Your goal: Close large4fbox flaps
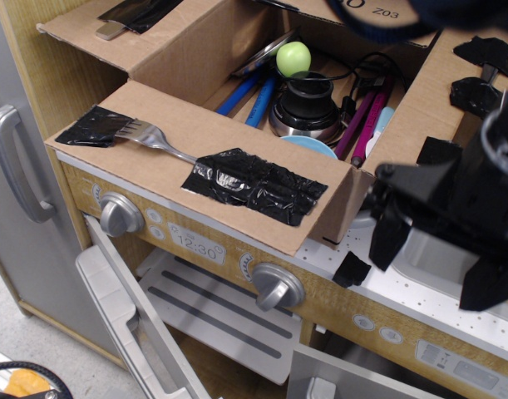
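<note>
The large4fbox (237,58) fills the upper frame on a toy kitchen's tabletop (420,291), all visible flaps (195,158) folded outward, so closing looks not yet begun. Inside sit a steel pot (303,112), blue and pink utensils (247,93) and a green ball (293,57). At right, the black hand (432,266) hangs released, grasping nothing.
</note>
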`<state>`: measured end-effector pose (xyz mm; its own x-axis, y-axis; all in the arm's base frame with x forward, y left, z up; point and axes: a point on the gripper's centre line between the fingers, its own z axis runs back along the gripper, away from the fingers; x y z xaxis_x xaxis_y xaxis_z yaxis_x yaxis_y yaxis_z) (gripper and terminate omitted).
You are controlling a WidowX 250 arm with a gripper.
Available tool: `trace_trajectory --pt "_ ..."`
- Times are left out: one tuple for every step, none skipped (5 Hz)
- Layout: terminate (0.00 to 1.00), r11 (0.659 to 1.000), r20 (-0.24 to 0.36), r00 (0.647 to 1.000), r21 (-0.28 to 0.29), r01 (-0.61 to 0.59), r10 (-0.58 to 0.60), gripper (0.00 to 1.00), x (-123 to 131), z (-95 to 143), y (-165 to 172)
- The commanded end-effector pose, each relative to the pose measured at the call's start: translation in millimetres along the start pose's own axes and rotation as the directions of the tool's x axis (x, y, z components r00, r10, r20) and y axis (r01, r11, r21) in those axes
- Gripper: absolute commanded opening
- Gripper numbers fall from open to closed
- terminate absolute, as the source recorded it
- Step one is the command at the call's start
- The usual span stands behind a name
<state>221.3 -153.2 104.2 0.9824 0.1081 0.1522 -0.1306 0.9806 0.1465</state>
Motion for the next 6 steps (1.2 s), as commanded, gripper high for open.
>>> trace_trajectory --pt "0.0 0.998 0.112 0.993 0.055 -0.026 0.02 1.0 -9 -29 7" --pt "0.0 0.982 0.231 0.973 0.186 -0.042 -0.002 1.0 -14 -48 21" --pt "0.0 0.98 0.248 0.968 0.198 -0.023 -0.028 1.0 -11 -58 42" --pt "0.0 0.969 0.244 0.966 0.244 0.029 -0.09 1.0 -4 -52 61" --pt "0.0 0.947 0.249 0.957 0.314 0.065 -0.148 1.0 6 -40 70" --pt "0.0 0.931 0.211 0.958 0.349 0.11 -0.192 1.0 21 -22 74"
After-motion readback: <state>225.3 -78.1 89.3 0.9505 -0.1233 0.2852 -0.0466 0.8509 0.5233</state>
